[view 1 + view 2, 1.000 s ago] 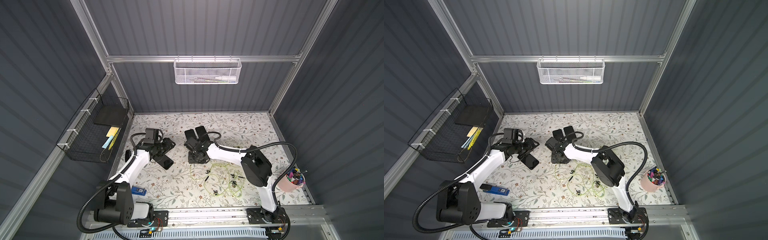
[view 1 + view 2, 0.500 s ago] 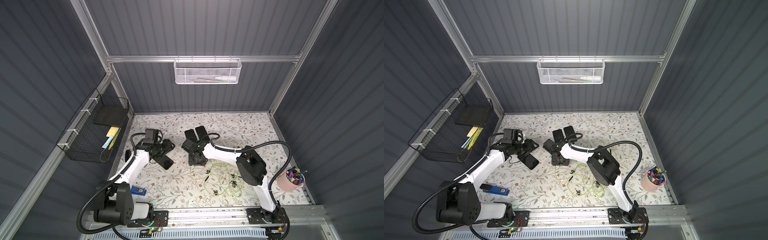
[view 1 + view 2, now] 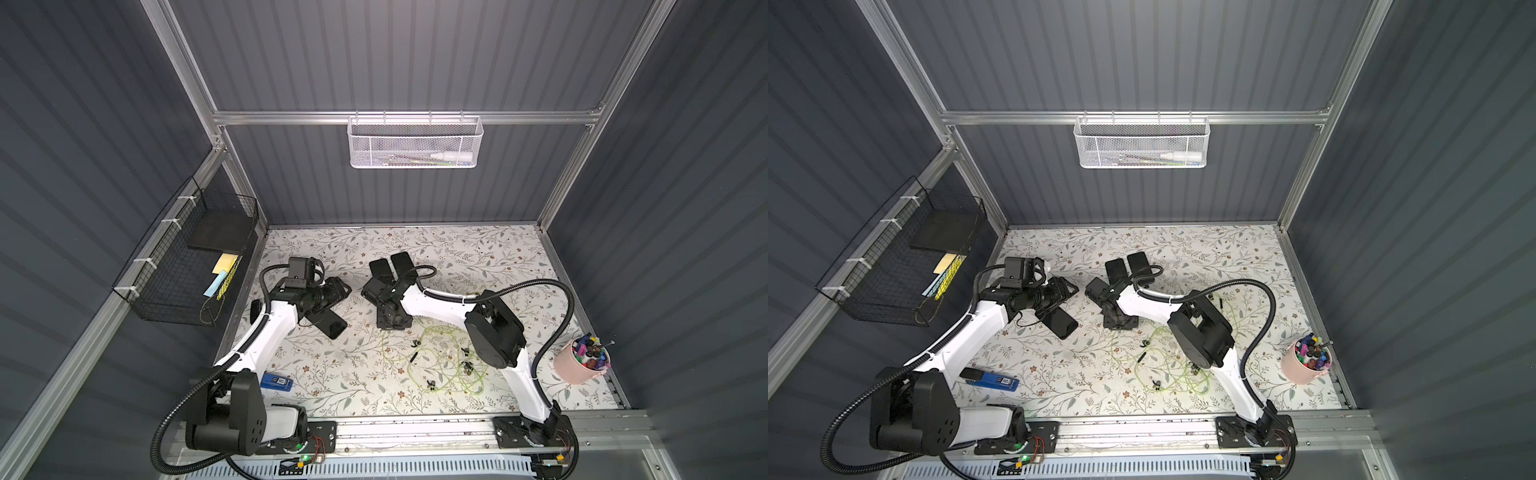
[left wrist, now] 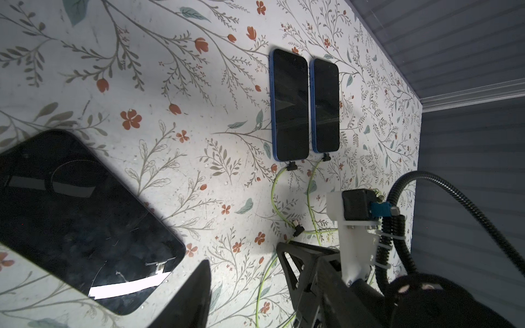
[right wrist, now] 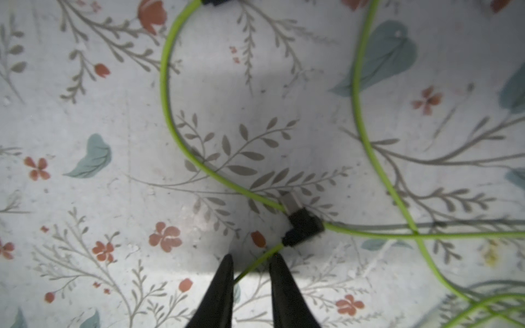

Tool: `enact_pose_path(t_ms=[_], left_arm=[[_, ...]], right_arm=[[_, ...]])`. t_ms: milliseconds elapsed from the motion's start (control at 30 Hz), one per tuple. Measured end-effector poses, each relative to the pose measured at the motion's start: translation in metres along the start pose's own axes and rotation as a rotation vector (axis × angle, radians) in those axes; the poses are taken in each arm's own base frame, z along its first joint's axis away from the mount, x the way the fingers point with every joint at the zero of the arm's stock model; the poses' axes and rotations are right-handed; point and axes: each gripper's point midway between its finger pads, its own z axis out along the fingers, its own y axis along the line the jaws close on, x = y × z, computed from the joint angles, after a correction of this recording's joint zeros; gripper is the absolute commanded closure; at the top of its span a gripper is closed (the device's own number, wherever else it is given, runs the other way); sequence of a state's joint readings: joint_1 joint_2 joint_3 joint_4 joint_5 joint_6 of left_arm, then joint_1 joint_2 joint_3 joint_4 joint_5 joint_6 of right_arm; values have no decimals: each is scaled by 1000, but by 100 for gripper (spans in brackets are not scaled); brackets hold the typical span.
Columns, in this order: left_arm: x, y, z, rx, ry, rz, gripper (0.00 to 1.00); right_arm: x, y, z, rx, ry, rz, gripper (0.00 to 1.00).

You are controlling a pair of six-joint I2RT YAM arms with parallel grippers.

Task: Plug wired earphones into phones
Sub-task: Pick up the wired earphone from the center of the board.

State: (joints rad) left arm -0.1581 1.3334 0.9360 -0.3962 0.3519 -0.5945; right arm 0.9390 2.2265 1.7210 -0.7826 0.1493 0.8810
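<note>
Plug [image 5: 302, 227] of the loose earphone lies flat on the floral table [image 5: 85, 227], silver tip slanting away from the right gripper [image 5: 252, 257], black body crosswise just beyond its fingertips, which stand narrowly apart astride the green cord [image 5: 272, 251], not visibly pinching it, with two plugged-in phones [image 4: 289, 105] farther on

Left, nearer phone [image 4: 71, 215] cut off at the left wrist view's edge — a plug [image 5: 216, 1] likewise in the right wrist view; black earphone bits [image 3: 415, 343] too small to identify.
</note>
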Motion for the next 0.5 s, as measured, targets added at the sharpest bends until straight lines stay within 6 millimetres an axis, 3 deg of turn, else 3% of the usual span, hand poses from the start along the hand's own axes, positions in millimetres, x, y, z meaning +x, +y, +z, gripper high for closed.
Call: enact_pose_path(t_ms=[133,333,500], left_arm=[[0,-12,5,93,-3,-23,40],[37,-9,34,164,87,-111,40],[51,-25,48,225,116,-119,40]], right_arm=[[4,-9,-3,-24,4,9,94],[20,-35,-16,-79,37,30,100],[22,-43,-36,-199,28,48,100]])
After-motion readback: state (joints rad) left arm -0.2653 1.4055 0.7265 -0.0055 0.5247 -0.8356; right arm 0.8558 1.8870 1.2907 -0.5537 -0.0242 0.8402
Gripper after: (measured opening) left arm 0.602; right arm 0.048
